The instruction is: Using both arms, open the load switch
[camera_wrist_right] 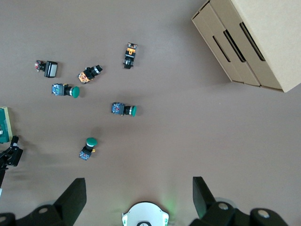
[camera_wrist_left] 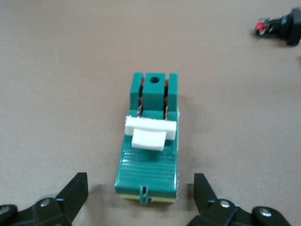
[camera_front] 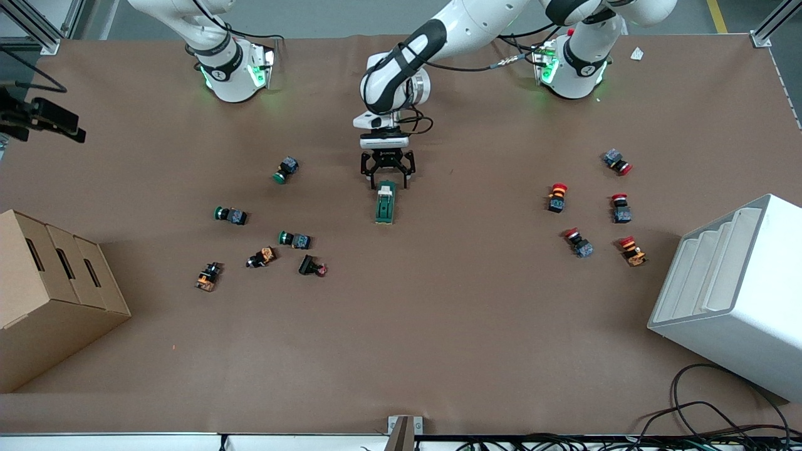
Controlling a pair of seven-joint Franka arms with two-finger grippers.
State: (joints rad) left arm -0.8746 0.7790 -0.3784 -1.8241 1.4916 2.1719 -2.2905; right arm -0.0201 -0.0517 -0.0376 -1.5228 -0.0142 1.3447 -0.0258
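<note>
Two white arms share the brown table (camera_front: 438, 351), and only the left arm (camera_front: 432, 44) reaches out, its base at the table's edge farthest from the front camera. The left gripper (camera_front: 387, 180) is down at the load switch (camera_front: 386, 203), which lies flat near the middle of the table, its long axis running toward the front camera. In the left wrist view the gripper's fingers (camera_wrist_left: 75, 190) are spread wide on either side of one end of the switch (camera_wrist_left: 149, 146), not touching it, and the white lever (camera_wrist_left: 150, 132) lies across the green body. The right arm (camera_front: 207, 37) waits high near its base; the right gripper (camera_wrist_right: 139, 195) is wide open and empty over the green push buttons (camera_front: 230, 215). Red push buttons (camera_front: 557, 196) lie toward the left arm's end.
</note>
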